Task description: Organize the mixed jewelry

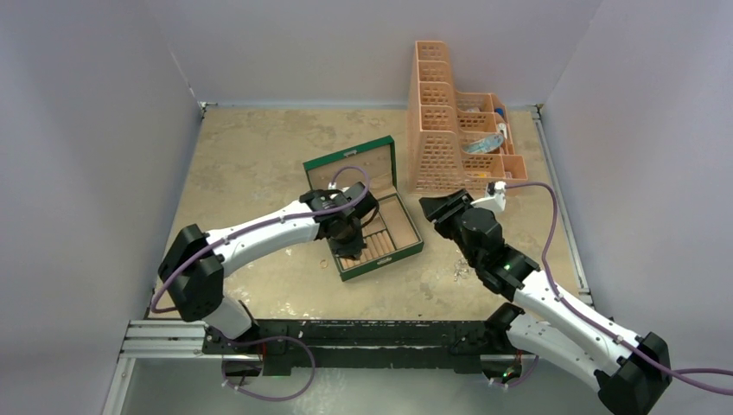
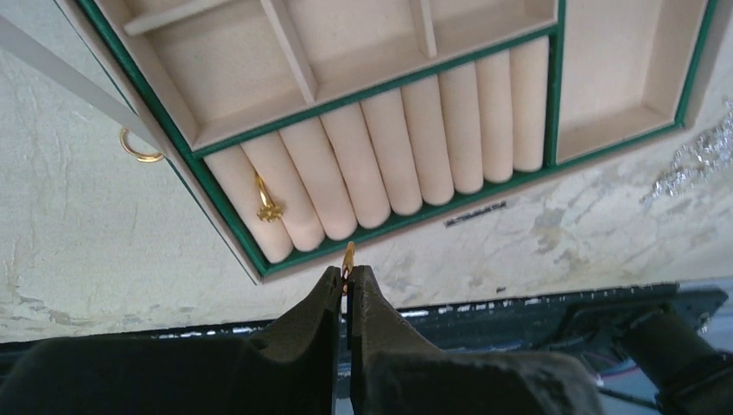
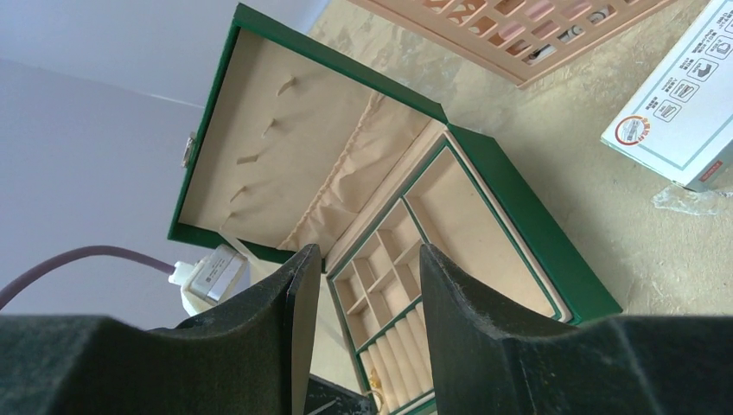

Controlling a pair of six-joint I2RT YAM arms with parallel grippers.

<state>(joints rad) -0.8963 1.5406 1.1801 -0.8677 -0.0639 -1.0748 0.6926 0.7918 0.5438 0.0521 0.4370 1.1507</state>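
Left pincer (image 2: 347, 278): jaws nearly closed, pinching a small gold ring (image 2: 348, 257) edge-on at the tips, so only a thin sliver of it shows. It hangs over the near-left part of the green box (image 2: 618, 69).

In the box's near row of cream ring rolls (image 2: 415, 138), a second gold ring with a small ornament (image 2: 266, 204) sits wedged between the two leftmost rolls. A plain gold band (image 2: 138, 149) lies on the table just beside the box's left wall, partly hidden by it. A silvery chain (image 2: 698, 156), a glittery tangle, lies on the table off the box's right corner.

Right pincer (image 3: 363, 277): jaws partly open and holding nothing, to the right of the box, facing its raised lid (image 3: 285, 147). A peach rack (image 1: 449, 130) stands beyond the box's far right corner.
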